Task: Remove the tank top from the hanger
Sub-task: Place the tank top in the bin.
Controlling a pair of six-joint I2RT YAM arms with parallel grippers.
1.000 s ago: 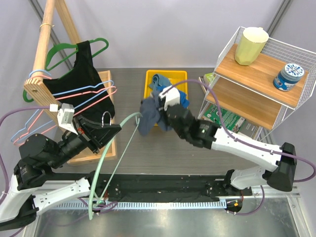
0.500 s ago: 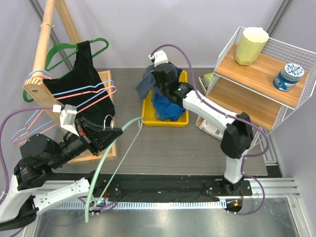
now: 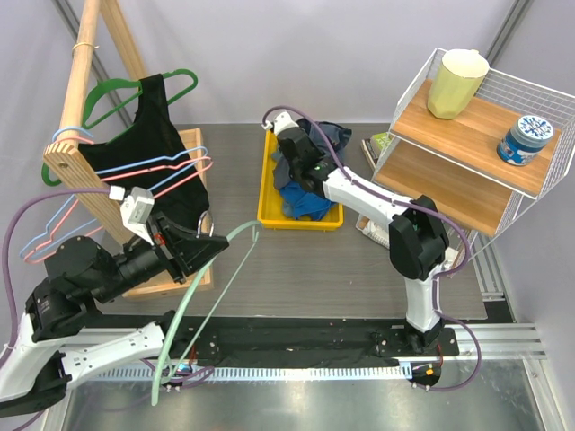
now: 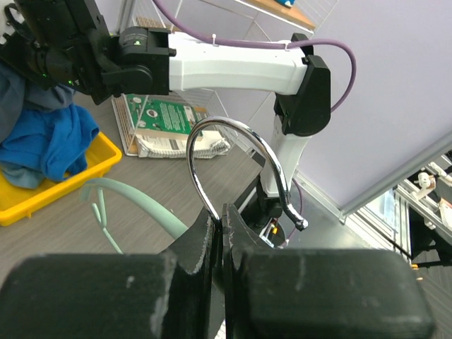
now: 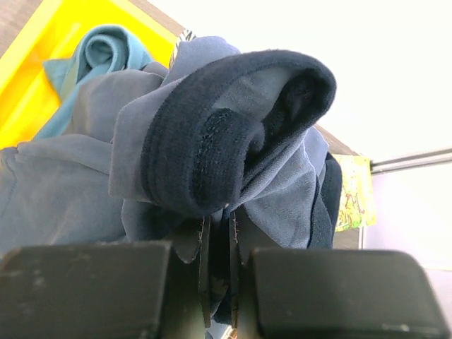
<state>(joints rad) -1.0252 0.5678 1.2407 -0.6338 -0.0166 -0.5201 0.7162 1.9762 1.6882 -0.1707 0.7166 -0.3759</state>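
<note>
Left arm (image 3: pixel 99 269), folded low at the near bench edge and angled up to the right: jaws pressed shut on the chrome wire hook (image 4: pixel 236 152) of a mint-green plastic hanger (image 4: pixel 134 201). Right arm (image 3: pixel 377 202), stretched far over the yellow plastic bin (image 3: pixel 268 193): jaws pinched nearly closed on the grey-blue, navy-trimmed tank top (image 5: pixel 212 134), which is off the hanger. Print on the green packet (image 4: pixel 166 116) is unreadable.
</note>
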